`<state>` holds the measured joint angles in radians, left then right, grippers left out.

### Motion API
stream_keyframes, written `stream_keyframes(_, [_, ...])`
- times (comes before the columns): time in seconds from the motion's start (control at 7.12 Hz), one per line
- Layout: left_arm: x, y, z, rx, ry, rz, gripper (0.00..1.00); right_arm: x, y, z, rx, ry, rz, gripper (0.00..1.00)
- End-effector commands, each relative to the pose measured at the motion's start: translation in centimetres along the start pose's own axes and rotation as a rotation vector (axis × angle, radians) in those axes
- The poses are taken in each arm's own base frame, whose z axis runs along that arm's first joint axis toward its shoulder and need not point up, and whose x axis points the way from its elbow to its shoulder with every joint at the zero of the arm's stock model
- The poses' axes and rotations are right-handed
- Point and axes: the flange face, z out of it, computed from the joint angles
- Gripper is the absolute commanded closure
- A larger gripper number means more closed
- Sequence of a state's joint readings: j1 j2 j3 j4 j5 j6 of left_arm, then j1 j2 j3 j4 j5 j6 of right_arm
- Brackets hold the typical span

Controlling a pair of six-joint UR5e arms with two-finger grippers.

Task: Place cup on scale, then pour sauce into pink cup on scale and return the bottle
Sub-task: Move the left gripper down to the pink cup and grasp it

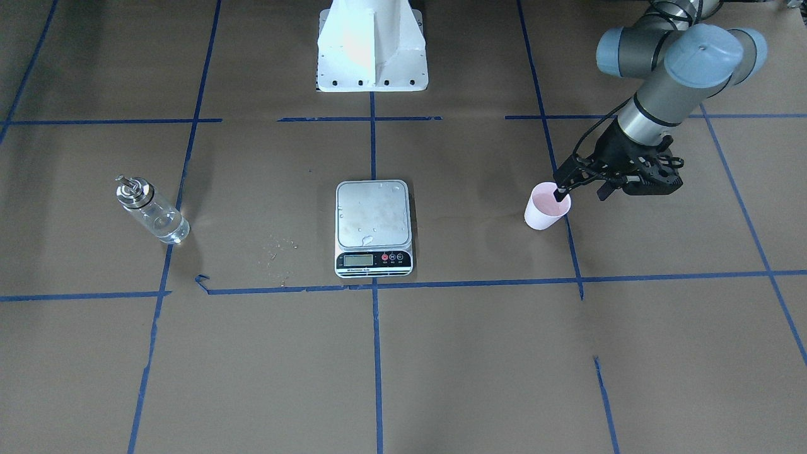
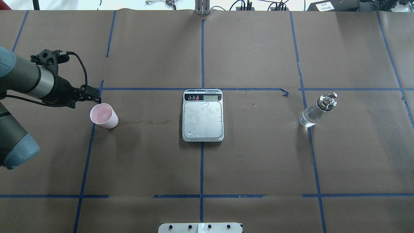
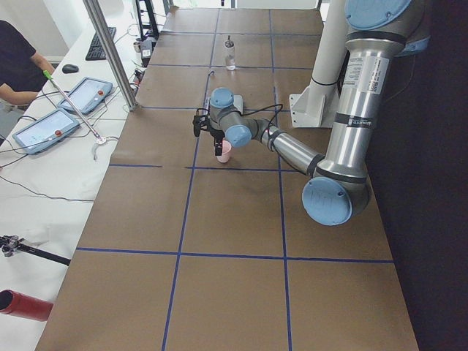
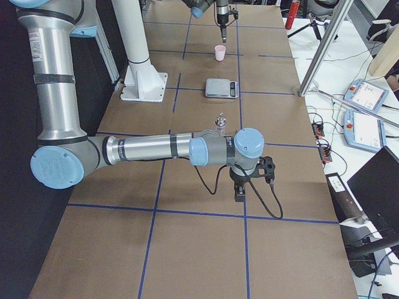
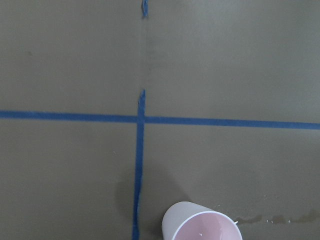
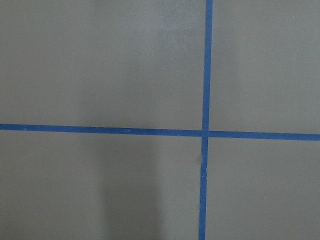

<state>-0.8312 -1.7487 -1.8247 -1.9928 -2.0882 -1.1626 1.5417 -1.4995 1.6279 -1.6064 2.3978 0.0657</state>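
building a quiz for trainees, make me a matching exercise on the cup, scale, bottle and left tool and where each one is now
1. small pale pink paper cup
2. flat silver-grey digital scale
3. small clear glass bottle with silver spout
4. left arm's black two-finger tool

a. in the middle, no cup on it
b. open at the cup's rim
c. standing alone, robot's right side
d. upright, robot's left side, off the scale

Pairs: 1-d, 2-a, 3-c, 4-b
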Motion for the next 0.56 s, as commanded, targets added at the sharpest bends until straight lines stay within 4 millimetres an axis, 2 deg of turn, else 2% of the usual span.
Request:
stream_keyframes(0.0, [-1.1,0.1,2.5,-0.013,-0.04,-0.016,0.01,-0.4,-0.3,-0.3,0.006,-0.003,-0.001,0.0])
stream_keyframes(0.42, [-0.7,1.4,3.8,-0.04,-0.044,0.0,0.01,-0.7,-0.8,-0.6,0.011,-0.005,-0.006,0.0])
